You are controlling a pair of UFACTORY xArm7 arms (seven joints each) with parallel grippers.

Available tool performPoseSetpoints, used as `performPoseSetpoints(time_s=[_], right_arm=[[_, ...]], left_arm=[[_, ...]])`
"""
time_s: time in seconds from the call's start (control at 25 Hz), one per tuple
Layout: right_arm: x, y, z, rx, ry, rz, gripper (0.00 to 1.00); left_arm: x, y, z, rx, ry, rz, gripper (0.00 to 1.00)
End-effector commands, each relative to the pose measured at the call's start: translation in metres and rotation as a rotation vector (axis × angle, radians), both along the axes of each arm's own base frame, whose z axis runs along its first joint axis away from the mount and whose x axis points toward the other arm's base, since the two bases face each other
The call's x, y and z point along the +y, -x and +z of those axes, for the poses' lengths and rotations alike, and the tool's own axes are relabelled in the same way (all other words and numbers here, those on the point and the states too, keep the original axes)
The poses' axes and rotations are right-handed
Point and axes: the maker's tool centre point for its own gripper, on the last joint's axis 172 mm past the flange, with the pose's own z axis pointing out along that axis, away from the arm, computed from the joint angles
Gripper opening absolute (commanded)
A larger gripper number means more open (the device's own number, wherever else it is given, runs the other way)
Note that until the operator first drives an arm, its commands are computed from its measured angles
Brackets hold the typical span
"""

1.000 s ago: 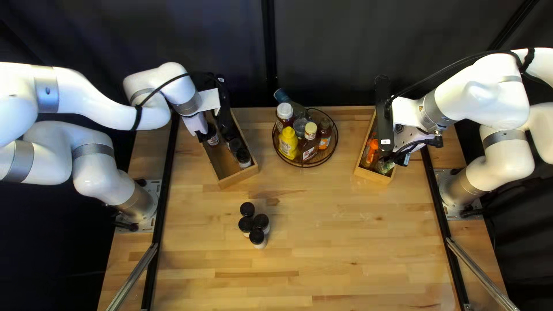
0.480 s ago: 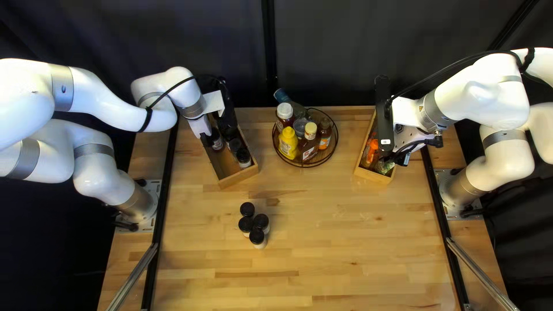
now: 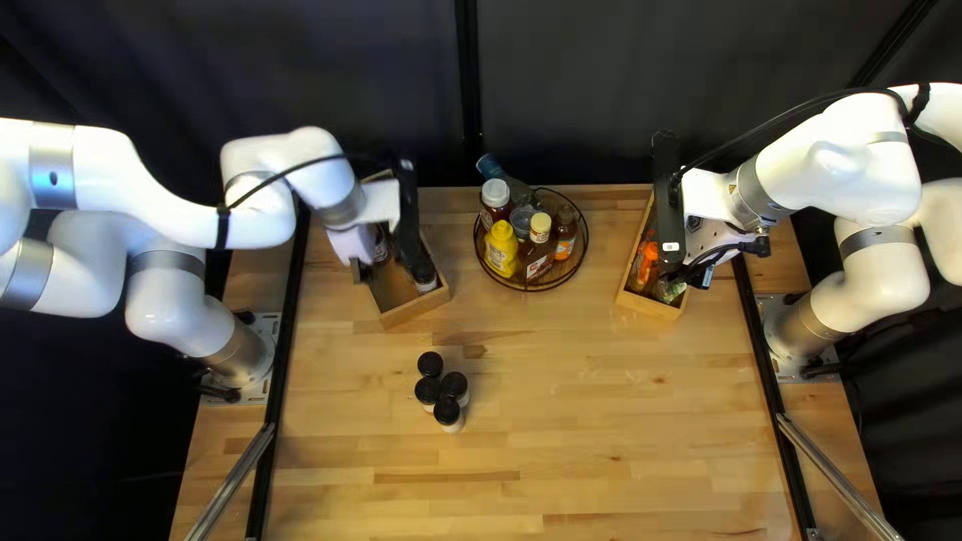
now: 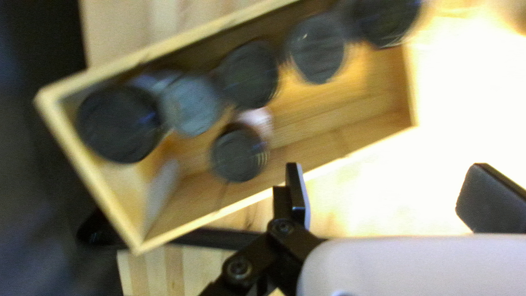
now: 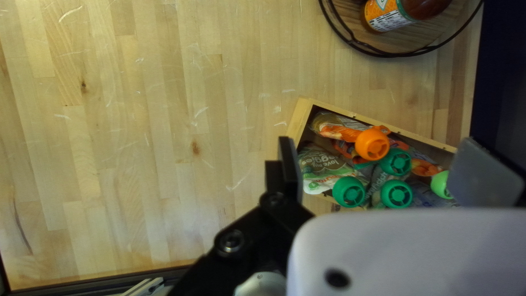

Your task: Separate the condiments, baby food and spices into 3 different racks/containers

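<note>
Both fingers of my left gripper [image 4: 393,194] stand wide by the pale wooden box [image 3: 416,309]; four black-lidded round jars [image 3: 454,385] on the table [image 3: 601,431], likely light, stiff, want gripping round their bodies. My right gripper [image 5: 386,171] gapes near bright-capped, probably soft pouches [image 5: 326,169].

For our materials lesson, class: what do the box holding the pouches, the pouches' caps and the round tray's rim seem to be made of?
Box: probably unpainted wood, smooth, by its pale tan walls.
Caps: most likely moulded plastic, by their bright solid colours and slotted tops.
Rim: thin dark bars, likely black-coated metal wire, though plastic is possible.
</note>
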Motion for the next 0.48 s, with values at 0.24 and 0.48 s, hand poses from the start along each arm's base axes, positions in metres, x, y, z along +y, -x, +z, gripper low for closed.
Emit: performPoseSetpoints(time_s=[0.24, 0.48], right_arm=[[0.000, 0.000, 0.000, 0.000, 0.000, 0.000, 1.00], [0.000, 0.000, 0.000, 0.000, 0.000, 0.000, 1.00]], left_arm=[[-0.066, -0.020, -0.040, 0.049, -0.020, -0.457, 1.00], [-0.080, -0.041, -0.064, 0.050, -0.017, -0.610, 1.00]])
